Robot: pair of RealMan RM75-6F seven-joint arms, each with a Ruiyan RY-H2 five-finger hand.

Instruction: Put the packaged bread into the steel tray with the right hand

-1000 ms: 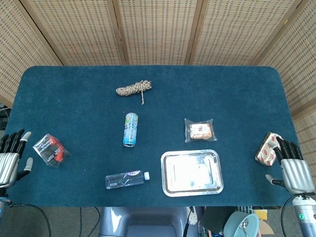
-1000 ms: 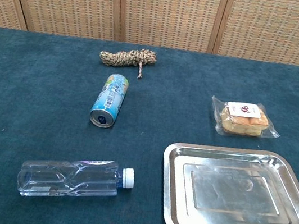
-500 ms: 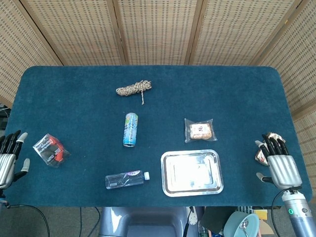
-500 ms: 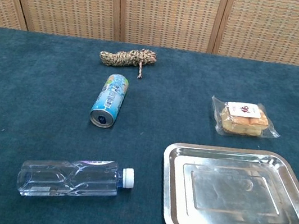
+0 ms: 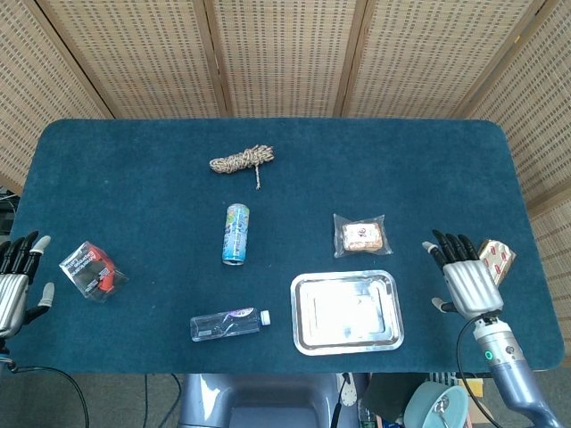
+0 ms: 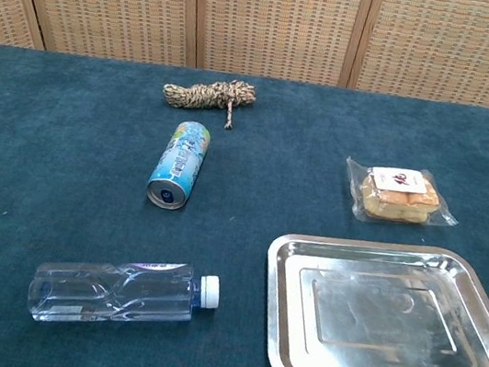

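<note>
The packaged bread (image 5: 361, 235) (image 6: 398, 195) lies flat in its clear wrapper just beyond the steel tray (image 5: 303, 332) (image 6: 281, 334), which holds nothing. My right hand (image 5: 466, 280) hovers to the right of the tray, fingers spread and holding nothing, a short way right of the bread. At the table's left edge my left hand (image 5: 13, 285) hovers open beside a red and black packet. Neither hand shows in the chest view.
A drink can (image 5: 235, 234) lies left of the bread, a clear water bottle (image 5: 227, 324) left of the tray, and a rope bundle (image 5: 242, 160) farther back. A red packet (image 5: 89, 269) lies at the left; a brown packet (image 5: 496, 259) sits by the right edge.
My right hand has moved left from over the brown packet toward the tray, uncovering more of that packet. The left hand has drifted slightly. Bread and tray have not moved.
</note>
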